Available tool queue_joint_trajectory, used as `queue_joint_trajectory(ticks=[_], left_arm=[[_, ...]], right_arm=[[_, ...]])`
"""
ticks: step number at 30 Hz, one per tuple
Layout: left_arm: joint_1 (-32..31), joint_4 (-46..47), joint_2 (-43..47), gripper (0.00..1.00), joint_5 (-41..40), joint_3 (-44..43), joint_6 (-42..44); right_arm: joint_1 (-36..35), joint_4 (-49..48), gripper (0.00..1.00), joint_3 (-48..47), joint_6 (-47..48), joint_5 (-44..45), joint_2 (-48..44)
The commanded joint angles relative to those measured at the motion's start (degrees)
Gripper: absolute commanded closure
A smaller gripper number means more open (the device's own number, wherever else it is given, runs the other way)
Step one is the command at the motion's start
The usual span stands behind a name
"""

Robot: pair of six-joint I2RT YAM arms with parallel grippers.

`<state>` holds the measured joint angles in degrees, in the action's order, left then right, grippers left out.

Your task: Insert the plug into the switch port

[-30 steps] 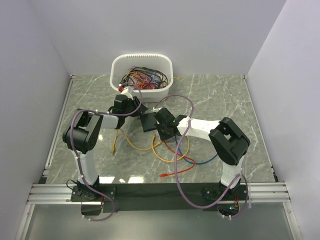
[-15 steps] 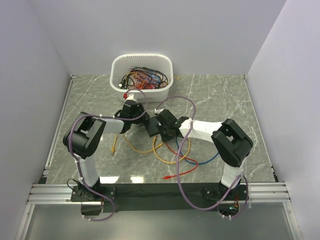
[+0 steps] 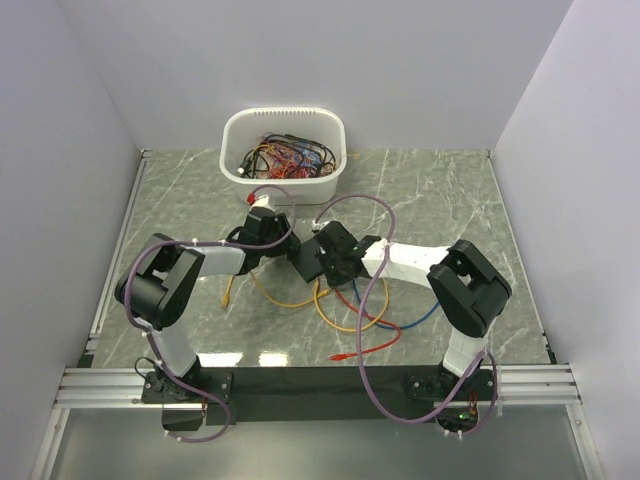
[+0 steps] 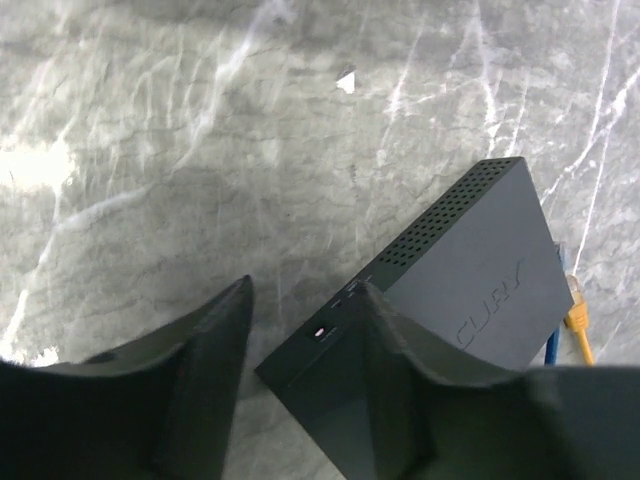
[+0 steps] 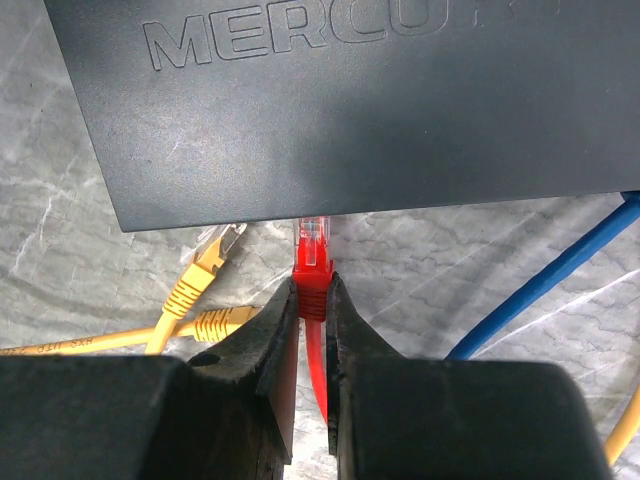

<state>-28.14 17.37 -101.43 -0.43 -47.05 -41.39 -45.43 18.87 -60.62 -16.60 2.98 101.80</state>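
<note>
The flat black switch box (image 3: 305, 262) lies mid-table between both grippers. My right gripper (image 5: 312, 290) is shut on the red plug (image 5: 312, 262), whose clear tip meets the box's (image 5: 350, 100) near edge. The port itself is hidden under that edge. My left gripper (image 4: 307, 288) is open and straddles a corner of the box (image 4: 470, 270): one finger (image 4: 215, 370) is over the table, the other lies over the box top. In the top view the left gripper (image 3: 283, 243) is at the box's left and the right gripper (image 3: 335, 262) at its right.
A white tub (image 3: 232, 170) full of cables stands at the back. Loose yellow (image 3: 270, 295), red (image 3: 365, 347) and blue (image 3: 410, 322) cables lie on the marble near the box. Two yellow plugs (image 5: 195, 285) and a blue cable (image 5: 540, 290) lie beside the red plug.
My left gripper has swung from near the tub down to the box's left corner. The right gripper with the plug and the box have shifted slightly right.
</note>
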Motion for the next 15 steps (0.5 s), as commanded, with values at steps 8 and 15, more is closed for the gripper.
queue_joint_trajectory(ticks=[8,15], left_arm=[[0.4,4.4,-1.2,0.39,9.8,-1.8,9.4],[0.4,9.6,-3.9,0.41,17.6,-2.5,11.3]], right_arm=[[0.4,-0.4,1.00,-2.5,1.6,-0.3,0.4],[0.5,0.4,1.00,-3.7,1.8,-1.2,2.0]])
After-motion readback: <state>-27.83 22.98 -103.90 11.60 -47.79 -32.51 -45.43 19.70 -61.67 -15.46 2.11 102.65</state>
